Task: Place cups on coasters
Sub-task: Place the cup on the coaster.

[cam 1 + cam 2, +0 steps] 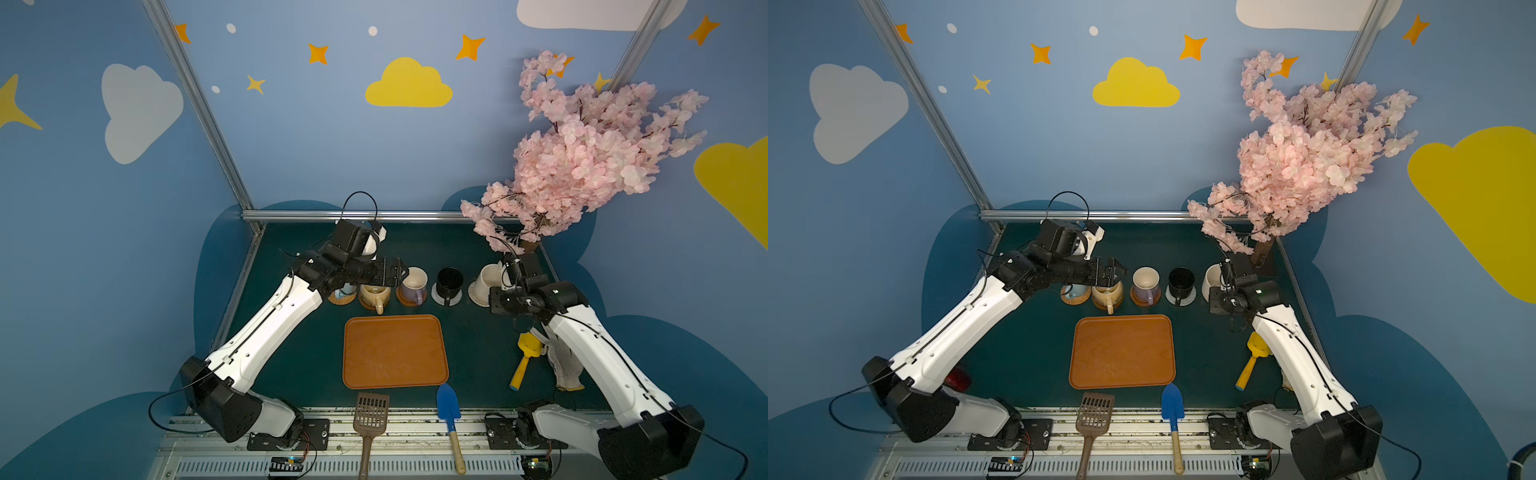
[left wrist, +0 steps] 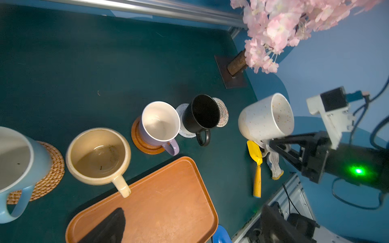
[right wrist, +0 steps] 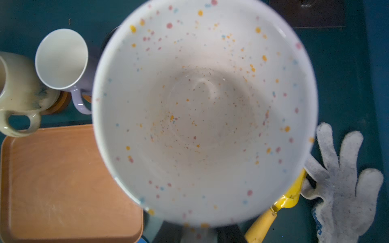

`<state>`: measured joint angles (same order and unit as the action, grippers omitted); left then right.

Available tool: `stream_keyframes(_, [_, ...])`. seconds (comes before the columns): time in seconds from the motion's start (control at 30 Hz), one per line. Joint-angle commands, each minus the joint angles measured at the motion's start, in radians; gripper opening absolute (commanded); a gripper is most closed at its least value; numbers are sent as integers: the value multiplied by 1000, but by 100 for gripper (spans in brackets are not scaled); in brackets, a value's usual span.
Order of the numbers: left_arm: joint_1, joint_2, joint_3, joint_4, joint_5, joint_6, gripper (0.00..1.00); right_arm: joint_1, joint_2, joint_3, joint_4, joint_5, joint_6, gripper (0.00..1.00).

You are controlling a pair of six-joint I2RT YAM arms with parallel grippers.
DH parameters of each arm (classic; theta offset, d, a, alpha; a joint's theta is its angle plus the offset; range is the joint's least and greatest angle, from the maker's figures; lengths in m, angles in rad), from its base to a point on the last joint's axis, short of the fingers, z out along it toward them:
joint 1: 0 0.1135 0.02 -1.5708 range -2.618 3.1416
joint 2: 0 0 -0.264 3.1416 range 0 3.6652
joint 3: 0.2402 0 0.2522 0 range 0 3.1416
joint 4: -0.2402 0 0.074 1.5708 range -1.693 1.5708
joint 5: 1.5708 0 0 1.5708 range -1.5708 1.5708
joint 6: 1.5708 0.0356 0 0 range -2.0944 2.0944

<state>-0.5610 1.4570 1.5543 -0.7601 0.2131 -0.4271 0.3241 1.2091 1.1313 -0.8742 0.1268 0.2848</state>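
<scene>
A row of cups stands at the back of the table. The light blue cup [image 2: 14, 164] rests on a rattan coaster [image 1: 343, 297], the tan-yellow cup [image 1: 375, 294] on a dark coaster that is mostly hidden, the lavender cup [image 1: 414, 283] on a brown wood coaster [image 2: 139, 141], and the black cup [image 1: 449, 281] on a grey rope coaster [image 1: 436, 296]. My right gripper [image 2: 270, 145] is shut on the handle side of the speckled cream cup [image 2: 266, 117], which hangs tilted over a pale rope coaster [image 1: 477, 300]. My left gripper [image 1: 402, 270] is open and empty above the tan-yellow and lavender cups.
An orange tray [image 1: 395, 351] lies mid-table. A brown slotted spatula [image 1: 370, 415] and a blue trowel [image 1: 449, 407] lie at the front edge. A yellow scoop [image 1: 525, 357] and a white glove [image 1: 563, 374] lie under my right arm. A pink blossom tree [image 1: 582, 158] stands at the back right.
</scene>
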Motion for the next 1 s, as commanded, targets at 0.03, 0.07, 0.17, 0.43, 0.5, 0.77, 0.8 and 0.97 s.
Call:
stream_keyframes(0.03, [3, 69, 91, -97, 128, 62, 100, -21, 67, 68, 126, 2, 5, 0])
stream_keyframes(0.07, [3, 80, 100, -102, 136, 69, 100, -27, 79, 63, 145, -5, 1, 0])
stream_keyframes(0.17, [2, 89, 102, -98, 135, 78, 100, -48, 93, 34, 199, 0, -8, 0])
stream_keyframes(0.43, [0, 105, 71, -102, 163, 88, 99, -148, 193, 27, 278, -43, 5, 0])
stream_keyframes(0.5, [0, 99, 58, -93, 159, 88, 100, -157, 231, 35, 299, -53, 16, 0])
stream_keyframes(0.77, [0, 100, 51, -70, 167, 76, 100, -171, 391, 87, 325, -28, -17, 0])
stream_keyframes(0.8, [-1, 101, 49, -68, 164, 72, 100, -172, 402, 93, 322, -24, -23, 0])
stream_keyframes(0.97, [-6, 104, 48, -33, 178, 37, 100, -177, 434, 108, 311, -31, -56, 0])
